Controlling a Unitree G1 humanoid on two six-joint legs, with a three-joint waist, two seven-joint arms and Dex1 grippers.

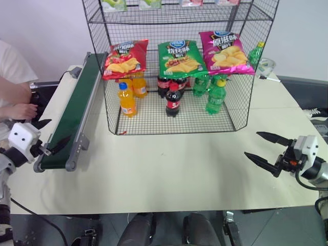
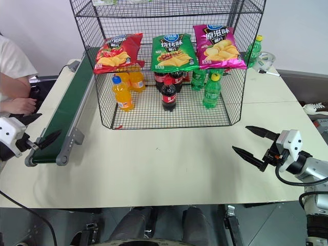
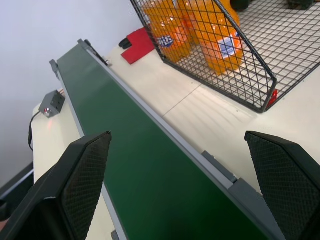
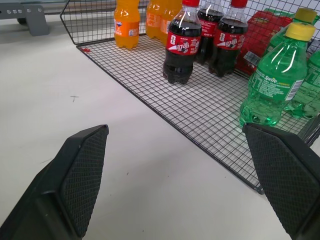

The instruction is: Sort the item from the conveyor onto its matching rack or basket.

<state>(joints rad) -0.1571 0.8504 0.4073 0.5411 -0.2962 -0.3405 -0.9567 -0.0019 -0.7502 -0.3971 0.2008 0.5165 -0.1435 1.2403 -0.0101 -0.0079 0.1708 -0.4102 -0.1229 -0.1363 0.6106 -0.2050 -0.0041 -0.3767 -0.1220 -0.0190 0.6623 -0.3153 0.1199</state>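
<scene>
Already the red chip bag (image 1: 125, 58) sits on the black wire rack (image 1: 179, 66), hanging at the front of a middle tier with a green bag (image 1: 179, 57) and a magenta bag (image 1: 225, 51) beside it toward three o'clock. The conveyor (image 1: 74, 113) runs empty along the rack's nine o'clock side, its long axis pointing from about six toward twelve. The left pincer (image 1: 48, 136) hovers with its jaws wide apart over the belt's near end, holding nothing. The right pincer (image 1: 264, 148) waits over the bare surface (image 1: 169, 164), also wide and empty, well apart from the rack. From the left pincer the red bag lies toward one o'clock, higher up, and that arm is clearly the nearer one. I judge the sorting done for this bag. A person's hand (image 1: 20, 110) rests near the belt at nine o'clock.
</scene>
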